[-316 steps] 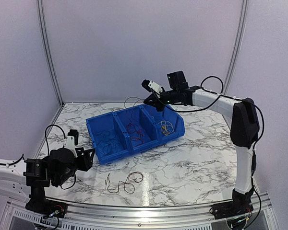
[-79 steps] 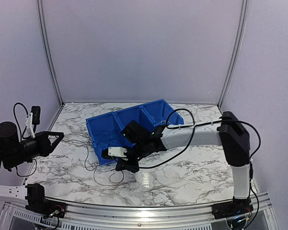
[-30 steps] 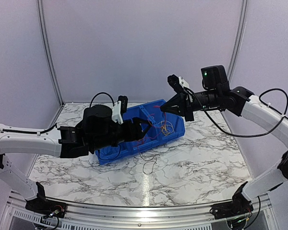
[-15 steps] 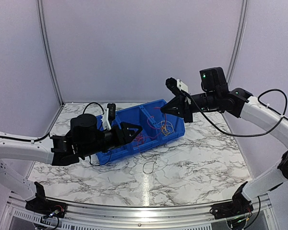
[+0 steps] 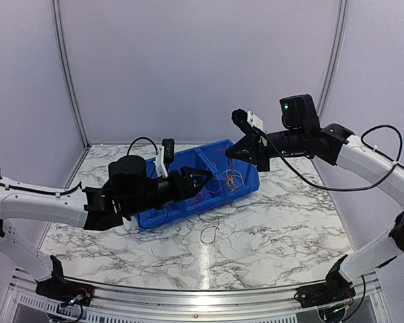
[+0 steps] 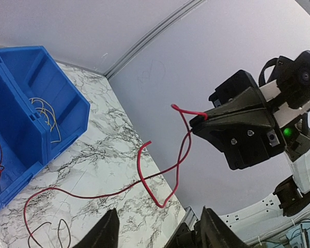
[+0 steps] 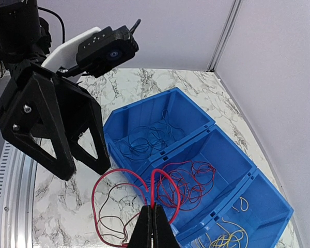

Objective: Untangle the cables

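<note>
Status: right gripper [image 7: 154,207] pinched shut on thin red wire [image 6: 139,165] so it hangs free; left gripper [image 6: 160,228] below it, jaws wide, empty, probably to grab slack.

A lab test cell (bare, booth-like): plain pale walls [image 5: 202,67], aluminium corner posts [image 5: 65,74], marble-patterned table [image 5: 283,229].

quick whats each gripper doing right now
Left gripper: jaws open, holding nothing.
Right gripper: jaws shut on the thin red wire.
</note>
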Robot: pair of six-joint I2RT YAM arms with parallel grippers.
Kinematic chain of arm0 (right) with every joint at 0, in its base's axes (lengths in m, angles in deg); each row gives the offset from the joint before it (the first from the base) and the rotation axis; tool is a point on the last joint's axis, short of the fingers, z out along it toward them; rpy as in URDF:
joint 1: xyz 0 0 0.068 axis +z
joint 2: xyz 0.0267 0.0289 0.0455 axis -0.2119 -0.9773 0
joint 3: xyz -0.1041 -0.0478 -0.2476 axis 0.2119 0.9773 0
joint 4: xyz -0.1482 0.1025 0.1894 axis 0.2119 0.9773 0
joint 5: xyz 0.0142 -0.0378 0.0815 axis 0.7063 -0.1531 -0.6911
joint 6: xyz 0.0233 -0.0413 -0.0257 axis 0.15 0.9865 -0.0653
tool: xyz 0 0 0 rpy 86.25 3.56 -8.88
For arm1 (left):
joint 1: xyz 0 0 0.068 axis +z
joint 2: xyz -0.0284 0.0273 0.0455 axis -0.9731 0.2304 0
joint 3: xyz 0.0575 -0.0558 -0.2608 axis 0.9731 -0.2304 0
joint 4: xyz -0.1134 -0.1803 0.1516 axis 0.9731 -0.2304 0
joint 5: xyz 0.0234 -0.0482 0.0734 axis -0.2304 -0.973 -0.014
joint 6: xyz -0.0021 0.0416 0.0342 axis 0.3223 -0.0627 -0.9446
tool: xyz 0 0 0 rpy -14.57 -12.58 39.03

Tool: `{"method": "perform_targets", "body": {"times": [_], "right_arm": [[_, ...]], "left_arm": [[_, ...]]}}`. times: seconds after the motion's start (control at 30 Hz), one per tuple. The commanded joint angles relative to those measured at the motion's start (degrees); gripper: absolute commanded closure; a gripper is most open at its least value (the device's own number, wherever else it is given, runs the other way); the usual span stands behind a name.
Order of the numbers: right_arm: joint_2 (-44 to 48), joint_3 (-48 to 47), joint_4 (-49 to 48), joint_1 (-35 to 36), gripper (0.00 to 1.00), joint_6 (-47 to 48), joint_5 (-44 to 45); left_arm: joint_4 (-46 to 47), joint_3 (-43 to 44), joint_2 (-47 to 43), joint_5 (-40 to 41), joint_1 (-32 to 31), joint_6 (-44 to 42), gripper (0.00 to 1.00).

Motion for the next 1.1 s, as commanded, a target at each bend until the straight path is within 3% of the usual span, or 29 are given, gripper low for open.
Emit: {"method": "perform_targets", "body": {"times": [0.0, 0.3, 0.47, 0.5, 0.57, 0.6, 0.8, 1.07], "right_arm": [[-0.3, -0.3, -1.2, 0.8, 1.00, -0.2, -0.2], [-0.6, 1.2, -2.5, 1.0, 1.00, -1.2, -2.1], [-1.2, 1.4, -2.9, 1.0, 1.00, -1.6, -3.4], [-1.2, 1.3, -2.9, 1.0, 0.94, -2.1, -3.9], [-0.9, 1.5, -3.6, 0.4, 0.70, -3.4, -4.4], [-0.6, 1.9, -3.8, -0.1, 0.64, -3.9, -5.1], [1.2, 5.0, -4.6, -4.2, 0.52, -5.0, -6.4], [0.7, 11.3, -8.2, -3.9, 0.40, -5.5, -11.3]], "left_arm": [[5.1, 2.6, 3.3, -2.4, 1.4, 2.2, 0.52], [15.3, 0.1, 5.8, -4.5, 3.3, 4.1, 0.99], [19.0, -2.2, 4.7, -4.5, 3.9, 4.6, 1.00], [19.8, -2.6, 4.3, -4.3, 4.0, 4.6, 1.00], [20.8, -3.5, 3.1, -3.6, 4.2, 4.9, 1.00], [21.0, -3.8, 2.5, -3.2, 4.3, 4.9, 1.00], [21.6, -4.4, -0.2, -1.5, 4.6, 4.4, 1.00], [21.7, -4.9, -1.7, -1.3, 4.7, 4.1, 1.00]]}}
